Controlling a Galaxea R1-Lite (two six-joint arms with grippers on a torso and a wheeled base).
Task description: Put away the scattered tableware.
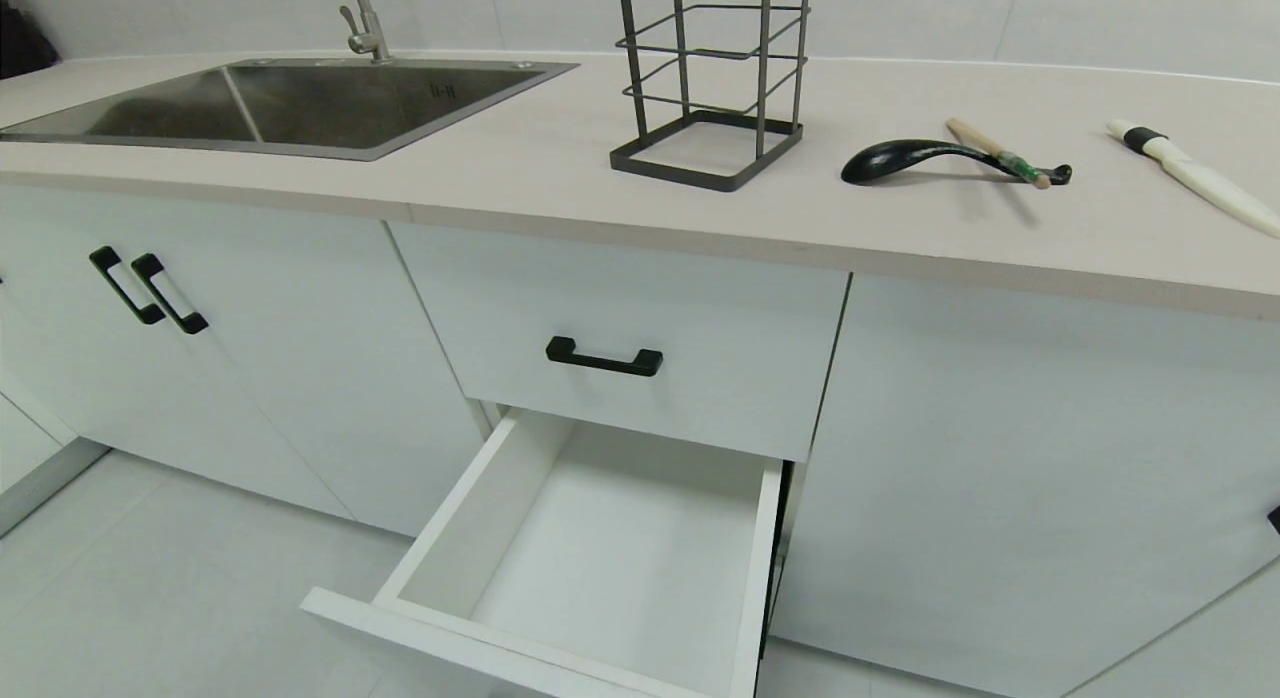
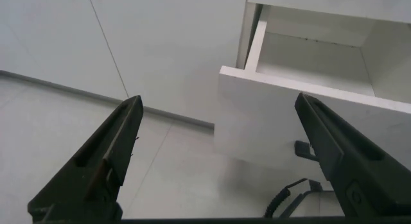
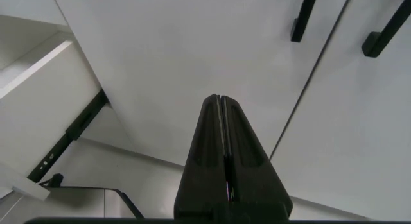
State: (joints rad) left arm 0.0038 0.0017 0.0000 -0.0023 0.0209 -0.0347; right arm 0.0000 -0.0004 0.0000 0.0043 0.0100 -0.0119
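**Tableware location.** A black spoon point(image 1: 885, 161) lies on the bench point(image 1: 520, 168), right of the wire rack point(image 1: 676, 176), with its bowl toward the rack. A wooden stick point(image 1: 985, 148) lies across the spoon's handle and touches it. A white tool point(image 1: 1200, 178) with a black band lies farther right, apart from both.

**Storage.** The lower drawer point(image 1: 455, 513) stands pulled out with nothing in it. It is judged to be the receiving place for the items. The upper drawer point(image 1: 640, 318) above it is shut. The rack could also serve as a holder, and which one is intended cannot be determined.

**End effectors.** The left end effector point(image 2: 218, 102) has its fingers spread wide and holds nothing. It sits low, in front of the lower drawer's front panel. The right end effector point(image 3: 220, 99) has its fingers pressed together with nothing between them, and it faces a cabinet door point(image 3: 160, 70). Both sit well below the bench. This position is judged to suit drawer handling, not pickup.

**Limits of view.**
- The right edge cuts off the white tool's end, so its type is unconfirmed.
- The stick may be a chopstick or a brush handle; this cannot be determined.
- The outer face of the lower drawer's front panel is hidden from the head view.
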